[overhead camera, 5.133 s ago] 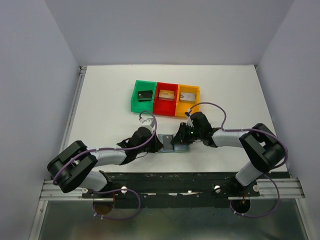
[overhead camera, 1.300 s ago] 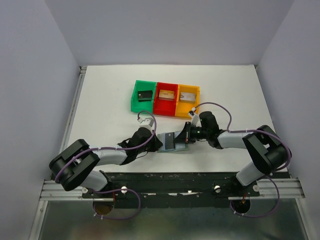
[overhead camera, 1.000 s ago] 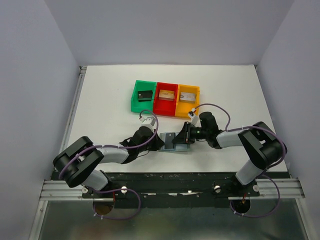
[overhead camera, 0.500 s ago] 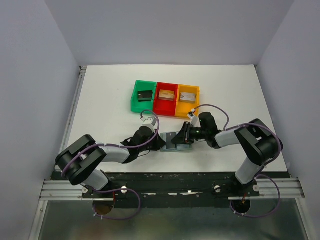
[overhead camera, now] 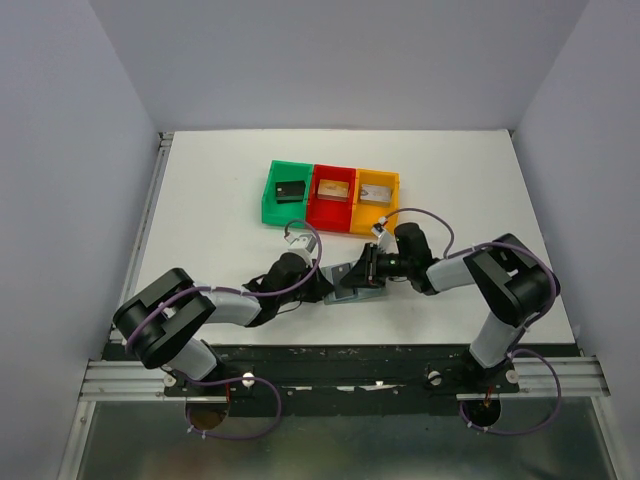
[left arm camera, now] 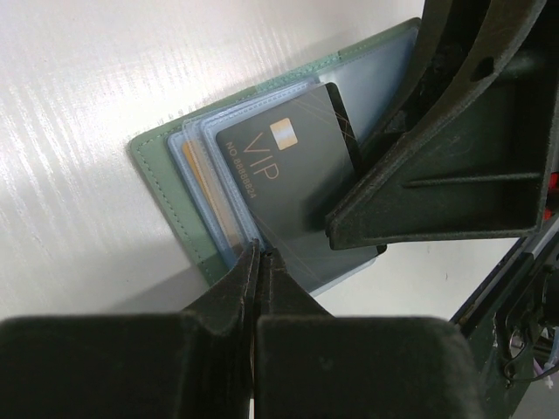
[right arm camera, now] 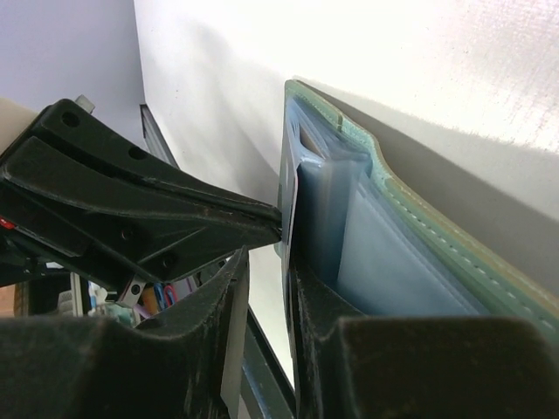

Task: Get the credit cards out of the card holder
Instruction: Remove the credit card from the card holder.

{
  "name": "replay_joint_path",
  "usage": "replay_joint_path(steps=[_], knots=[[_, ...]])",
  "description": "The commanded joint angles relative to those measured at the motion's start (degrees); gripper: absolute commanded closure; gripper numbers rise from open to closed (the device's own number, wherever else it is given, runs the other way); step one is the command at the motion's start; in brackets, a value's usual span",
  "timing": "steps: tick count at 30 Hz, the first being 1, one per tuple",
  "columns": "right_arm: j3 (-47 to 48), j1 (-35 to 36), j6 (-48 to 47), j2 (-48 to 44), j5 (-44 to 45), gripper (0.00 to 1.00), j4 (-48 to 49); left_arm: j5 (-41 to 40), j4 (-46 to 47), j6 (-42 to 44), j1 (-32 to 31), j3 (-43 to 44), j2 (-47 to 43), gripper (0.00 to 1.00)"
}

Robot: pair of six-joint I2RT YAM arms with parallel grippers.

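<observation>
On the table (overhead camera: 200,220) the holder (left arm camera: 166,179) lies open, the black card (left arm camera: 288,175) sleeved inside. The left gripper (left arm camera: 259,253), closed, sits at its sleeve edge, probably anchoring it. The right gripper (right arm camera: 266,253), slightly open, straddles the card's edge, likely to pull it.

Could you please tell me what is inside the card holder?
The card holder holds a black VIP card and a golden card's edge in clear sleeves; the right hand covers the remainder.

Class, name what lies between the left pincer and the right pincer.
The open card holder, black card uppermost, lies between left pincer and right pincer, as both wrist views show.
</observation>
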Motion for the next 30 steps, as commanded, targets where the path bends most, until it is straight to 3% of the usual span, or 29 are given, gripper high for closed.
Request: replay_joint_path(steps=[1,7,30], knots=[[1.36,0.92,-0.95,0.24,-2.06,0.72,-0.68,1.26,-2.34,0.41,-0.88,-0.02,0.84,1.0],[1.28,0.74,-3.85,-2.84,-1.18,0.77,-5.51,-2.07,-4.54,-1.0,-0.79,-1.6,-0.74,1.0],[0.04,-1.11,-6.84,-8.73,-0.31,0.76,-11.49,-4.98,-5.86,-2.23,0.44,-3.98,-0.04,1.0]])
